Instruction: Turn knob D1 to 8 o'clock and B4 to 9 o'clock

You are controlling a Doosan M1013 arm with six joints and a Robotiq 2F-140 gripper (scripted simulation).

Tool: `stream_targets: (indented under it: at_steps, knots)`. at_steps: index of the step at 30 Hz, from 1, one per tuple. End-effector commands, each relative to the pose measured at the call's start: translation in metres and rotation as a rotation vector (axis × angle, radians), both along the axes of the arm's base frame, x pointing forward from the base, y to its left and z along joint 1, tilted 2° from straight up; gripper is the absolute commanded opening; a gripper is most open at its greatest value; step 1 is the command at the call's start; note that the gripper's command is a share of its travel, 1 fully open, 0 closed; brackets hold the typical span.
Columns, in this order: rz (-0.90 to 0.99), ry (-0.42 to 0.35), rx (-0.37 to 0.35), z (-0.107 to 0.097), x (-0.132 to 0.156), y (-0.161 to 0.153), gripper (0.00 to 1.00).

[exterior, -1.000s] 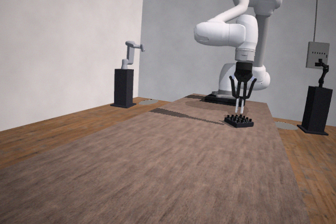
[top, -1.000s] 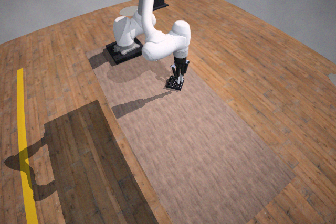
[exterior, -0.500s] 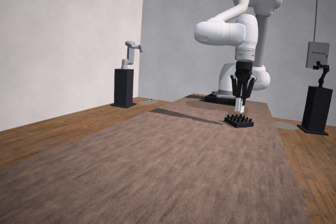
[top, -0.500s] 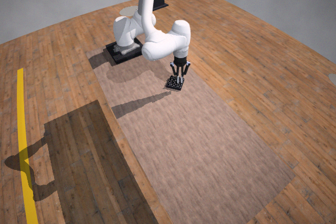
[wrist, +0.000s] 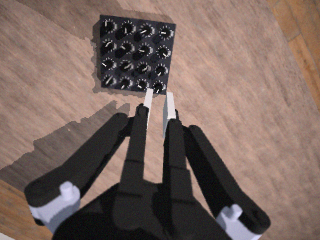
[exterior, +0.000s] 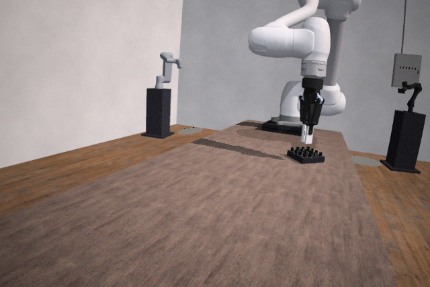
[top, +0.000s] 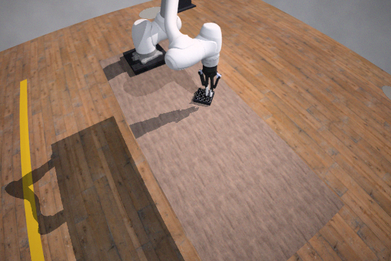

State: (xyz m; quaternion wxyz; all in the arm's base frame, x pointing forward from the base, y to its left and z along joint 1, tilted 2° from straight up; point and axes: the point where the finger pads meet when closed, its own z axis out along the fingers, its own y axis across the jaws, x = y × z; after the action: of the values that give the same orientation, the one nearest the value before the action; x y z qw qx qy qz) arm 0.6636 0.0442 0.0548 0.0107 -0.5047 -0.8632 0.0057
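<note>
The long brown tabletop (top: 239, 169) carried the small black knob box (top: 203, 96) near the arm's base. The end effector (wrist: 159, 107) hung just above the box's near edge, its fingers almost pressed together, a thin gap left, holding nothing

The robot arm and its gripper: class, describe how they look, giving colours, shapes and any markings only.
The arm is glossy white, made of thick rounded tube segments with bulbous joints, standing on a flat black base plate. The gripper is black, with angled outer links, pale grey caps at its outer joints and slim whitish pads on its fingers. No cables or markings show.
</note>
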Motion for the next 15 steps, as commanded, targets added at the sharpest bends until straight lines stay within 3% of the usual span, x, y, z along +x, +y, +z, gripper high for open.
stream_targets:
  at_steps: [1,15]
  knots:
    - [-0.156,0.000,-0.014,0.0012,0.0000,0.0000,0.12]
    - [-0.545,-0.002,-0.023,0.0039,0.0001,0.0000,0.12]
